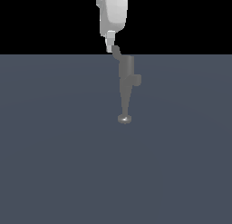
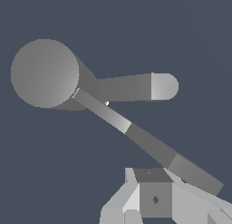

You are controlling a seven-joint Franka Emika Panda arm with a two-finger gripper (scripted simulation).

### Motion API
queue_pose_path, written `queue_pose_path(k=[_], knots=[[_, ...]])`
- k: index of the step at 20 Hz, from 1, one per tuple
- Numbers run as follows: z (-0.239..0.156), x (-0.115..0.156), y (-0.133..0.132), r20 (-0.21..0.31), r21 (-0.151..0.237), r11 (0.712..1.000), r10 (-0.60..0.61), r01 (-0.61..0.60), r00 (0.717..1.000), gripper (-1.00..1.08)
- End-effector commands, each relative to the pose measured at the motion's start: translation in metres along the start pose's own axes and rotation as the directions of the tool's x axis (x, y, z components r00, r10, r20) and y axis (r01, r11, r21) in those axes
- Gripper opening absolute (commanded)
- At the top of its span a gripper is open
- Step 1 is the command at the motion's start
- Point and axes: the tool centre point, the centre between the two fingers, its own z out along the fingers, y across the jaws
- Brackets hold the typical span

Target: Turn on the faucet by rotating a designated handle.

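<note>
The faucet (image 1: 126,71) stands upright in the exterior view: a grey cylindrical body with a stubby side knob (image 1: 137,79), a thin stem and a round disc foot (image 1: 125,119). The handle (image 1: 116,51) rises from its top toward the exterior view's left. My gripper (image 1: 110,47) hangs from above with its tip against the handle's upper end. In the wrist view the faucet (image 2: 44,73) shows from above as a round top. The handle (image 2: 149,143) runs from it to my gripper (image 2: 154,182), its paddle tip lying beside the fingers (image 2: 155,199). The fingers look pressed together with nothing between them.
A flat dark blue-grey floor (image 1: 54,164) spreads around the faucet on all sides. The side knob (image 2: 136,87) sticks out beside the handle in the wrist view. The arm's white link (image 1: 113,10) comes down from the top.
</note>
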Motion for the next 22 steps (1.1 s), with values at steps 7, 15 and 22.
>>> queue_pose_path(k=[7,15,22], knots=[[0.002,0.032,0.028,0.000,-0.009,1.000,0.016,-0.016,1.000,-1.00],[0.001,0.068,0.024,-0.001,-0.006,1.000,0.009,-0.009,1.000,-1.00],[0.002,0.111,0.026,-0.001,-0.009,1.000,0.015,-0.015,1.000,-1.00]])
